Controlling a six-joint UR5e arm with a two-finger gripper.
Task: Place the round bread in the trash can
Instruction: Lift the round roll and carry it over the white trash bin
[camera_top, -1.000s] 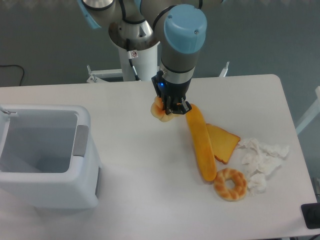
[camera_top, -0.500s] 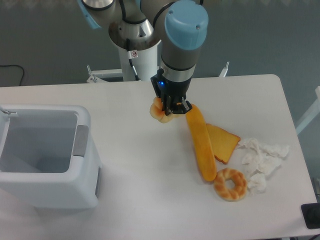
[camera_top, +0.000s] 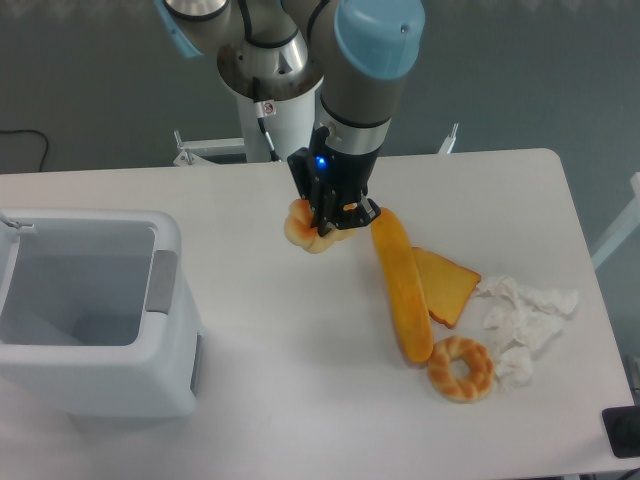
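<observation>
Gripper (camera_top: 322, 221) is clamped on the round bread (camera_top: 303, 228), held above the table (camera_top: 260, 330) beside the baguette (camera_top: 402, 288). Carry step is judged in hand; transport leftward over the trash can (camera_top: 90, 310) is called for next, then release.

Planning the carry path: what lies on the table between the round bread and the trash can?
Nothing: the camera view shows bare white table between the round bread, held by the end effector, and the trash can.
</observation>
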